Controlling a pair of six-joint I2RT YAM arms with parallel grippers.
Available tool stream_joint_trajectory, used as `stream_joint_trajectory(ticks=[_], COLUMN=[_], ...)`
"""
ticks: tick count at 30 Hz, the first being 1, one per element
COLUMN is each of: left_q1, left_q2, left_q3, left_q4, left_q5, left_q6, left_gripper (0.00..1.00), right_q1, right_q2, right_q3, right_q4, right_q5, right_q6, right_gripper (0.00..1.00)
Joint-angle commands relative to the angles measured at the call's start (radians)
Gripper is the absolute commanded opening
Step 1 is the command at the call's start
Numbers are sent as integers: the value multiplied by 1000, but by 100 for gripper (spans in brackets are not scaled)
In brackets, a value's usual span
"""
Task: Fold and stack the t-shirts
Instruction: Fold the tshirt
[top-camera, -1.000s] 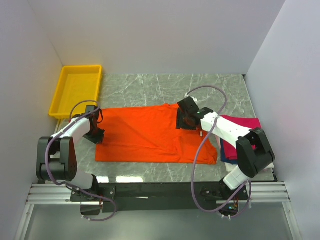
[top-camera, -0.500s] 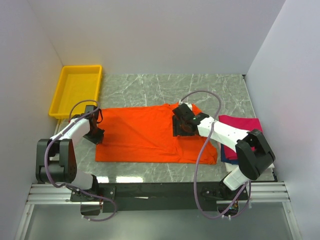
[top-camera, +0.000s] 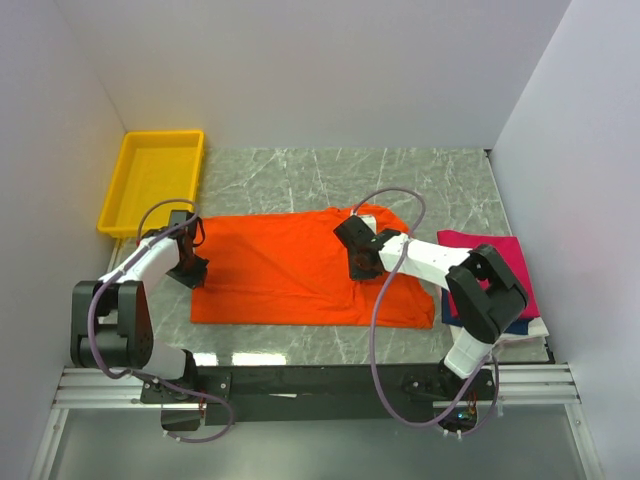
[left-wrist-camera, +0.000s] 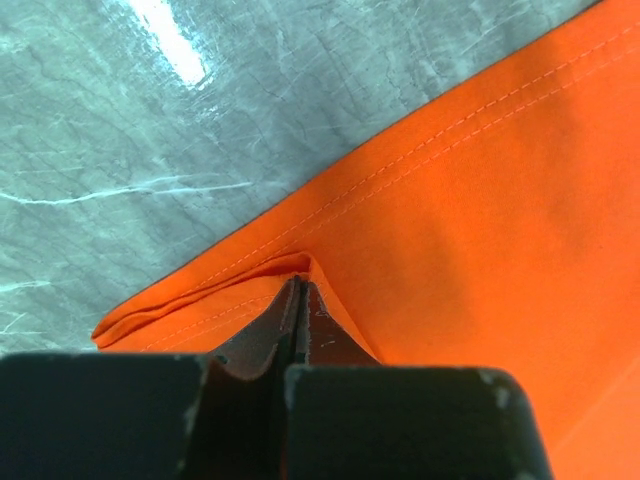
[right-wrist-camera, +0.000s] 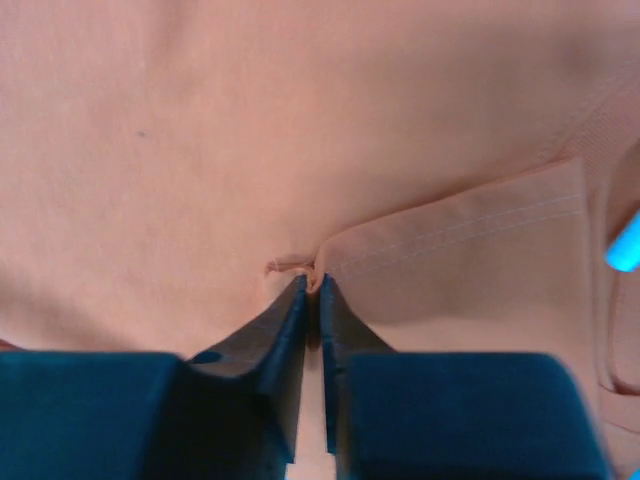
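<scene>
A bright orange t-shirt (top-camera: 290, 268) lies flat across the middle of the marble table. My left gripper (top-camera: 194, 268) is shut on a fold of its left hem, which shows in the left wrist view (left-wrist-camera: 300, 265). My right gripper (top-camera: 360, 266) is shut on a pinch of the orange cloth (right-wrist-camera: 314, 272) near the shirt's upper right, over the shirt. A stack of a magenta-pink t-shirt (top-camera: 515, 262), a navy blue t-shirt (top-camera: 452, 312) and a white t-shirt (top-camera: 540, 328) lies at the right edge.
A yellow plastic tray (top-camera: 153, 180) stands at the back left. White walls close in the left, back and right. The right arm's cable (top-camera: 385, 300) loops over the shirt's right part.
My right gripper has moved down and a little nearer over the orange shirt, and closed on a pinch of the cloth. The left gripper has stayed on the left hem.
</scene>
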Motion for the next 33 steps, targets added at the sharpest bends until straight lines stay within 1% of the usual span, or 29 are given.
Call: stream_joint_trajectory(ticks=[1,2,4,5,10,20,23,26,27,30,33], left_q1=[5,5,5,29,42,86,88,88,86,83,69], left_q2=[-45,-50,-53,-58,-70,-88,-73,-81,-84,-84,-59], left_q3=[8,7,6,6,3,8,10,10,10,8,7], left_q4=[-24,-26,-29,-29,-32,-26,-7,-4,-4,1,5], left_q5=[-9,-9,-9,-8,-3,7,33,24,23,30,32], left_q6=[19,22,25,28,41,68,85,68,64,50,32], left_gripper=[1,1,1,1,1,1,1,29,40,41,39], right_q1=[8,8,8,8,8,7,8,8,7,8,8], right_q2=[-78,-90,-127,-138,-195,-206,-196,-178,-177,-166,-160], right_q3=[13,11,2,1,-21,-42,-45,-44,-45,-36,-30], right_q4=[4,0,-11,-14,-17,-17,-14,-11,-4,-4,-2], right_q5=[99,111,129,143,163,185,179,168,163,157,157], right_q6=[42,53,61,73,88,105,103,107,107,107,107], right_gripper=[13,7,5,3,2,1,1,0,0,0,0])
